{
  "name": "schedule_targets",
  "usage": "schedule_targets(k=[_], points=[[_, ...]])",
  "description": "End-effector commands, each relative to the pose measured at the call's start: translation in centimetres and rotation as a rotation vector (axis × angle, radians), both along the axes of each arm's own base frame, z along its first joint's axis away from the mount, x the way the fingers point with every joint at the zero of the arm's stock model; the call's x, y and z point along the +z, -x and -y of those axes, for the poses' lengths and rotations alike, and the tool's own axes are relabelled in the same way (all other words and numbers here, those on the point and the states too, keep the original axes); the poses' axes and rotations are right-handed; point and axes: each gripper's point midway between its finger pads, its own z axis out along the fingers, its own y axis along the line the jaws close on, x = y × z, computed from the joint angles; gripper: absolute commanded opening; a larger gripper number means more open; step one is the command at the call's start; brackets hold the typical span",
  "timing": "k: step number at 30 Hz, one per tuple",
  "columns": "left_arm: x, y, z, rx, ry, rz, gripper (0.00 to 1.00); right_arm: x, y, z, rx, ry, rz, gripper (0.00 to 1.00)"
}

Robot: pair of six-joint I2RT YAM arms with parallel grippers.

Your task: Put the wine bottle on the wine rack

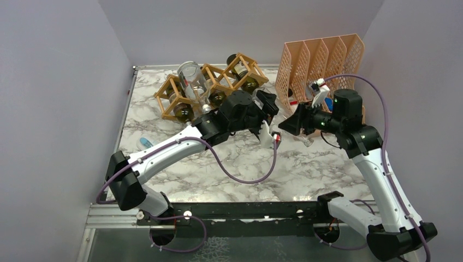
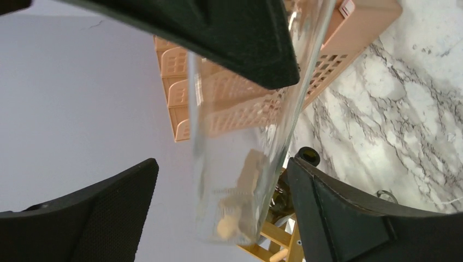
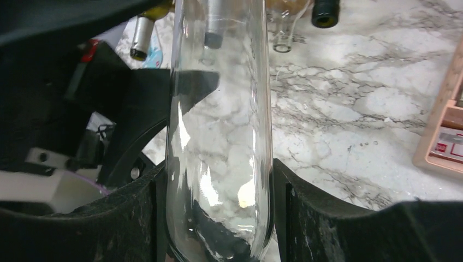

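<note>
Clear wine bottle (image 3: pixel 218 136) clamped in my right gripper (image 3: pixel 218 173), not on the rack.
My left gripper (image 2: pixel 221 164) was spread wide, the glass between its fingers. I held the bottle over the marble table (image 1: pixel 306 169), right of the wine rack (image 1: pixel 210 87), whose cells carried a clear bottle (image 1: pixel 194 82) and dark bottles (image 1: pixel 184 113). The file holder's (image 1: pixel 319 60) red-and-white label (image 3: pixel 447 144) was unreadable.

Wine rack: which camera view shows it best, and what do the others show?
The top external view: it shows the wine rack nearly whole from above, its row of diamond cells. The left wrist view catches only a few wooden sticks at its bottom edge. The right wrist view shows bottle necks along the top, no sticks.
</note>
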Motion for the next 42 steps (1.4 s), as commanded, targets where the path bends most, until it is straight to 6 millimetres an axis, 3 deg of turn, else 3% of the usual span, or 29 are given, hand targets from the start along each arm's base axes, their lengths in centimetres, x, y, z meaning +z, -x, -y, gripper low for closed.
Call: schedule_targets(k=[1, 8, 11, 17, 21, 27, 33, 42], points=[[4.8, 2.0, -0.6, -0.025, 0.187, -0.037, 0.96, 5.8, -2.1, 0.6, -0.105, -0.064, 0.174, 0.09], [7.0, 2.8, -2.3, 0.014, 0.339, -0.056, 0.99, 8.1, -2.9, 0.7, -0.135, -0.087, 0.214, 0.04], [10.0, 2.7, -3.7, 0.097, 0.579, -0.16, 0.99, 8.5, -3.6, 0.7, -0.146, -0.089, 0.222, 0.04], [15.9, 2.0, -10.5, 0.349, 1.141, -0.454, 0.99, 9.7, -5.0, 0.0, -0.135, -0.114, 0.248, 0.04], [16.8, 1.6, -16.5, 0.562, 1.453, -0.59, 0.99, 10.2, -6.3, -0.5, -0.135, -0.131, 0.258, 0.04], [15.7, 3.6, -21.2, 0.681, 1.535, -0.695, 0.99, 10.1, -8.8, -2.3, -0.116, -0.135, 0.258, 0.04], [12.1, 4.2, -25.0, 0.93, 1.542, -0.747, 0.99, 9.0, -12.1, -5.9, -0.141, -0.106, 0.261, 0.05], [5.0, 6.3, -26.3, 1.09, 1.431, -0.903, 0.99, 6.1, -19.1, -12.1, -0.196, -0.075, 0.233, 0.06]])
